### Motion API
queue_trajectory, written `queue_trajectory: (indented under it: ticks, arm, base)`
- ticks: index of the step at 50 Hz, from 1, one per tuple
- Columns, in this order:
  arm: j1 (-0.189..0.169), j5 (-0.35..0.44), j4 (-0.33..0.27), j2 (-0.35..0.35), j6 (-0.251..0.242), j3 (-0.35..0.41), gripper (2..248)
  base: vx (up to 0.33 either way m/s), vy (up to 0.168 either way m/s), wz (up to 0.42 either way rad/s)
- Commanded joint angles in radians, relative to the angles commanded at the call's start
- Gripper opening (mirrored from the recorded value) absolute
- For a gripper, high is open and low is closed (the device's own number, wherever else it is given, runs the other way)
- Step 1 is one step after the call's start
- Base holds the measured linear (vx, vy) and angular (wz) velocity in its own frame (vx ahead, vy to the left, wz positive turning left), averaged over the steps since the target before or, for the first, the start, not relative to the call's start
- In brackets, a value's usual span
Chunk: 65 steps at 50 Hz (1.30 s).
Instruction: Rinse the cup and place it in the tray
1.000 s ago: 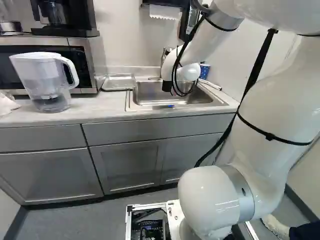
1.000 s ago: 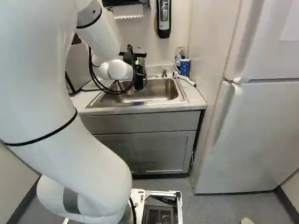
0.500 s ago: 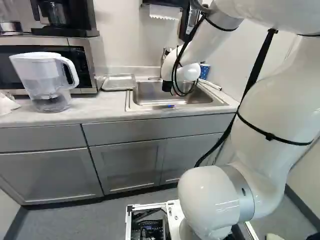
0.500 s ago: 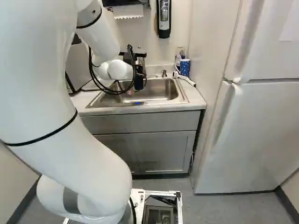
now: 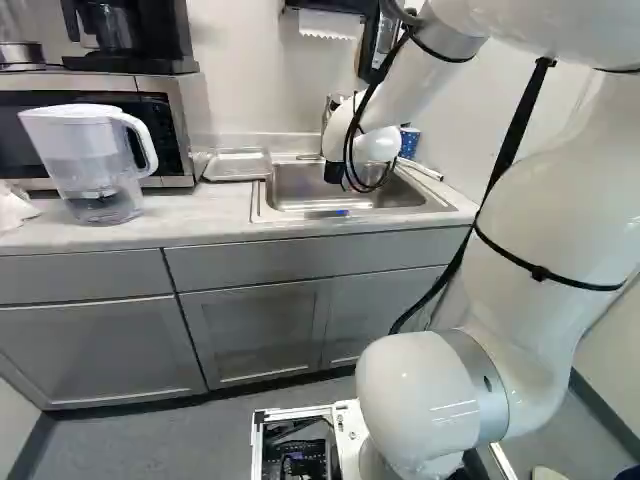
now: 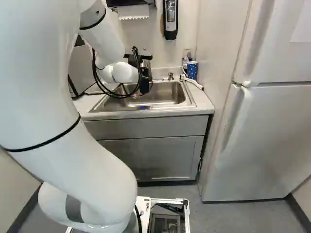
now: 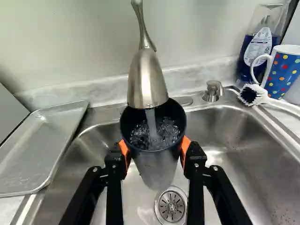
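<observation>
while the arm (image 6: 53, 121) holds steady, i can find no fresh shift in the two base views: same pose as a moment ago, base (image 6: 144, 208) unmoved. i read that as a deliberate wait for rinsing, the tray step still to come.

gripper (image 7: 155, 150): clamped on the dark cup (image 7: 157, 171), orange pads (image 7: 125, 152) pressing from both sides. cup is mouth up over the sink (image 7: 239, 150), under the faucet (image 7: 147, 79); water (image 7: 151, 124) runs in and churns inside. drain (image 7: 171, 206) in the basin below.

next, i judge: tip the cup out into the basin, then draw it clear of the faucet before any lift, since the nozzle sits close over the mouth. a filling cup may get heavy and slip in wet pads.

count, working outward: one gripper, two orange pads, one cup held, one faucet, one sink, one drain. one metal tray (image 7: 44, 145) beside the basin, where the cup should end up. on the opposite side, one dotted mug (image 7: 283, 72), one brush (image 7: 253, 95), one soap bottle (image 7: 257, 47). farther along the counter in the left base view, one pitcher (image 5: 85, 160).
</observation>
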Motion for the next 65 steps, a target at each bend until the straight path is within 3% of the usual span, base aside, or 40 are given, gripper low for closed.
queue_trajectory:
  ticks: [31, 65]
  arm:
    - [0.012, 0.0, 0.0, 0.0, 0.0, -0.001, 122]
    - [0.108, 0.0, 0.0, 0.003, 0.0, 0.003, 122]
  base:
    - [0.0, 0.0, 0.0]
    - [0.0, 0.0, 0.0]
